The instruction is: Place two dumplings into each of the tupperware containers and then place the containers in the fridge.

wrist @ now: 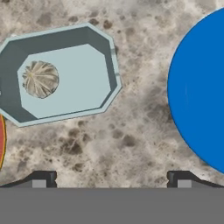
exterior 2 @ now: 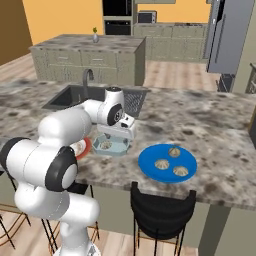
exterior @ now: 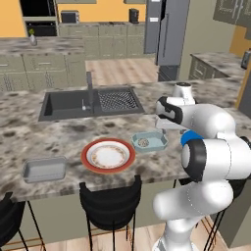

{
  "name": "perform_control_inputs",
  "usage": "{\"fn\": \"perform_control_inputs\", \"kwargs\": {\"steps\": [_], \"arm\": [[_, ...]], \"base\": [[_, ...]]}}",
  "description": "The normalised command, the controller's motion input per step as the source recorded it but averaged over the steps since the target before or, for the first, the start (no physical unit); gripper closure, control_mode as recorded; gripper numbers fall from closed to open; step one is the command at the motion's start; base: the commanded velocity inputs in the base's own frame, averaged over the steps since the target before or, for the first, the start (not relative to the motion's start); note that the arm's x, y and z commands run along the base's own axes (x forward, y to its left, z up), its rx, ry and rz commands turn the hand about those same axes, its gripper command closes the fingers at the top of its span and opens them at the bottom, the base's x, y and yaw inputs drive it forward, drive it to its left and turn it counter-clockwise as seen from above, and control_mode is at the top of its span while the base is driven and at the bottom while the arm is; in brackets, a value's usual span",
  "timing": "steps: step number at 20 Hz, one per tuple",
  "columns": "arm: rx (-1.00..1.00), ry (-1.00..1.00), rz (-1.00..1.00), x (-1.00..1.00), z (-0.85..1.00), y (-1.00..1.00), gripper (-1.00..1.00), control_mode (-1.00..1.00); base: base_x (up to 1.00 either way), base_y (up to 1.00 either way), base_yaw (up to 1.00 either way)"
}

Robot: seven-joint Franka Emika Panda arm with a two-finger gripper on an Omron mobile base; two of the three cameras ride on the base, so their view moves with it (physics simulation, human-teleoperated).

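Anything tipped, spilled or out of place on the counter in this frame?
Nothing stands out. One dumpling lies inside the near tupperware container, three more sit on the blue plate, and the second container stands flat beside the red-rimmed plate. The gripper hangs open above bare counter.

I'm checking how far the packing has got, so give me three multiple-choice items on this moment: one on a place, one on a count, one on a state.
1. Where does the container holding a dumpling sit?
A. In the sink
B. On the counter between the white plate and the blue plate
C. In the fridge

2. How many dumplings lie on the blue plate?
A. One
B. Three
C. Five

3. How is the hand?
A. Open, holding nothing
B. Shut on a dumpling
C. Shut on a container

Key: 1 B, the container with its dumpling sits between the white plate and the blue plate. 2 B, three dumplings show there. 3 A, the hand has its tips wide apart over bare counter.
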Motion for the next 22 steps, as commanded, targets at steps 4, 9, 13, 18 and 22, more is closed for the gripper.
{"fn": "perform_control_inputs", "kwargs": {"steps": [4, 9, 13, 18, 22], "arm": [[0.0, 0.0, 0.0, 0.0, 0.0, 0.0, -1.0, 1.0], [0.0, 0.0, 0.0, 0.0, 0.0, 0.0, -1.0, 1.0], [0.0, 0.0, -0.02, 0.04, -0.01, -0.11, -1.0, -1.0], [0.02, 0.02, -0.09, 0.22, -0.32, -0.99, -1.0, -1.0], [0.0, 0.02, -0.1, 0.36, -0.31, -0.99, -1.0, -1.0]], "base": [[0.73, -0.28, 0.0], [0.51, -0.2, 0.0], [0.17, -0.06, -0.01], [0.0, 0.0, 0.0], [0.0, 0.0, 0.0]]}}
